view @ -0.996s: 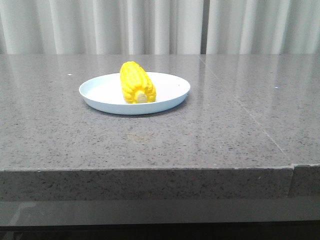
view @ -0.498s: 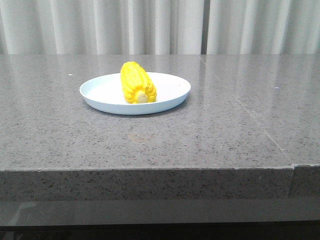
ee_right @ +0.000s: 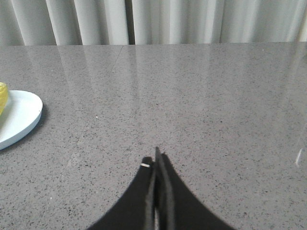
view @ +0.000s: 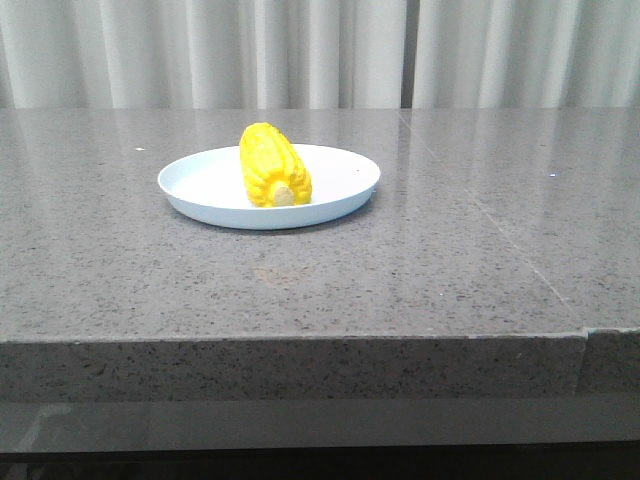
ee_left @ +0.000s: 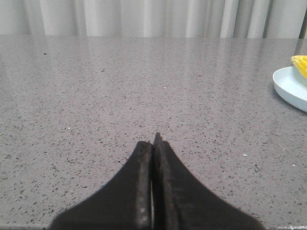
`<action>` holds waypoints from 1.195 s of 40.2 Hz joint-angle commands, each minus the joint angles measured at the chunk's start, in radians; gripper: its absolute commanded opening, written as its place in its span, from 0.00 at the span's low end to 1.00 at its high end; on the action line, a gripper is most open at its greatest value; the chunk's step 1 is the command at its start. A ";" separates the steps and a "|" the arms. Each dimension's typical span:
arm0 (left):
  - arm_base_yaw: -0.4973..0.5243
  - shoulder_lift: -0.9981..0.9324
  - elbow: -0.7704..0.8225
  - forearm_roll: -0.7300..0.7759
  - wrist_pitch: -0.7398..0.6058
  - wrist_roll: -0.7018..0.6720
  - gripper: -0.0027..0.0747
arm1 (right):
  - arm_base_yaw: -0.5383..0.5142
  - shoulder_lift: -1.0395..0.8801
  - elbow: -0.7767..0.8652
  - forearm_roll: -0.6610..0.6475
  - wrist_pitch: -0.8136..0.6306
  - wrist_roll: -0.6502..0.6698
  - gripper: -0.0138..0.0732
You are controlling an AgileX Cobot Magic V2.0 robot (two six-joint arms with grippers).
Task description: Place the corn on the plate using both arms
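The yellow corn [view: 273, 166] lies on the pale blue-white plate [view: 340, 190] on the grey table, its pale stub end toward the camera. Neither gripper shows in the front view. In the left wrist view my left gripper [ee_left: 154, 143] is shut and empty, well above bare table, with the plate's edge [ee_left: 287, 88] and a bit of corn [ee_left: 300, 64] far off to its side. In the right wrist view my right gripper [ee_right: 155, 160] is shut and empty, with the plate's edge [ee_right: 21, 117] and a sliver of corn [ee_right: 2, 96] off to its side.
The grey speckled stone table [view: 450, 260] has its front edge near the camera. White curtains [view: 320, 50] hang behind the table.
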 commanded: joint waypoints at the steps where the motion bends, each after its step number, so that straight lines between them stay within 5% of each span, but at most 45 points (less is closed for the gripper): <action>1: 0.000 -0.021 0.002 -0.011 -0.084 0.000 0.01 | -0.006 0.011 -0.025 -0.010 -0.082 -0.008 0.06; 27: 0.000 -0.021 0.002 -0.011 -0.084 0.000 0.01 | -0.006 0.008 0.003 -0.031 -0.116 -0.008 0.06; 48: 0.000 -0.021 0.002 -0.011 -0.084 0.000 0.01 | -0.006 -0.142 0.403 -0.014 -0.344 -0.008 0.06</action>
